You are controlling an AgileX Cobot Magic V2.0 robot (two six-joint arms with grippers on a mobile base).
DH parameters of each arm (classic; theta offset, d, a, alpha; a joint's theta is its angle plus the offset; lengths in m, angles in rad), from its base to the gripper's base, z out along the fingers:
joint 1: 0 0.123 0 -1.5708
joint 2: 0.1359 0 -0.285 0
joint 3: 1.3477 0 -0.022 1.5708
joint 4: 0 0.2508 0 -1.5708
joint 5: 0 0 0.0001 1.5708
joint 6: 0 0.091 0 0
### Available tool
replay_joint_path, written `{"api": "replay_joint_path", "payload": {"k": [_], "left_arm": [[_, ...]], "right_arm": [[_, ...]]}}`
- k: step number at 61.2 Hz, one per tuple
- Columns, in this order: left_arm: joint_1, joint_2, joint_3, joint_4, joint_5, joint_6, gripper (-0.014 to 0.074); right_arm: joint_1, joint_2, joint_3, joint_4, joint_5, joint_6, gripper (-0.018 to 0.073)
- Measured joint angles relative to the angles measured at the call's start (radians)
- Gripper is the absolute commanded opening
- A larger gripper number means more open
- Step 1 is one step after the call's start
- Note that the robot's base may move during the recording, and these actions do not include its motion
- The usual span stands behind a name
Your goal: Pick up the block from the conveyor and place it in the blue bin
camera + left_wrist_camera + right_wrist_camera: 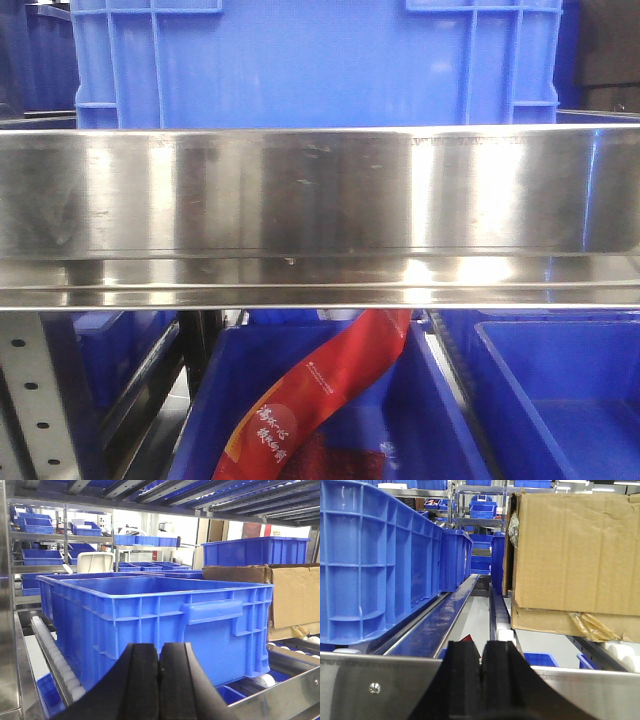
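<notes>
We saw no block in any view, so the sound first move was to find one before reaching. Our left claw [160, 672] and right claw [481, 672] were both pinched closed, empty. The blue bin [150, 615] stood just beyond the left claw.

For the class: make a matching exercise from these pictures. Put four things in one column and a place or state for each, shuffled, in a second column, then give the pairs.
Things:
1. Large blue plastic crate
2. Brown cardboard box
3. Red printed packet
4. Left gripper

Places or states:
A. Black fingers pressed together
B. Lying in a blue bin below the steel rail
C. On the rollers, right of the crate
D. Straight ahead of the left gripper

Pairs: 1-D, 2-C, 3-B, 4-A
</notes>
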Motion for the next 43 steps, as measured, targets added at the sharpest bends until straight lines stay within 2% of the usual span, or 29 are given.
{"api": "replay_joint_path", "payload": {"k": [24, 31, 38, 43], "left_arm": [[0.0, -0.009, 0.009, 0.004, -0.004, 0.0, -0.0111], [0.006, -0.029, 0.045, 0.084, -0.044, 0.0, -0.0111], [0.063, -0.055, 0.111, 0.112, -0.061, -0.037, -0.0111], [0.146, -0.071, 0.168, 0.136, -0.061, -0.087, -0.0111]], "right_arm": [[0.0, 0.0, 0.0, 0.0, -0.007, 0.0, -0.0167], [0.0, 0.0, 0.0, 0.0, -0.007, 0.0, -0.0167], [-0.002, 0.0, 0.0, 0.0, -0.007, 0.0, -0.0167], [-0.002, 0.0, 0.0, 0.0, -0.007, 0.0, -0.0167]]}}
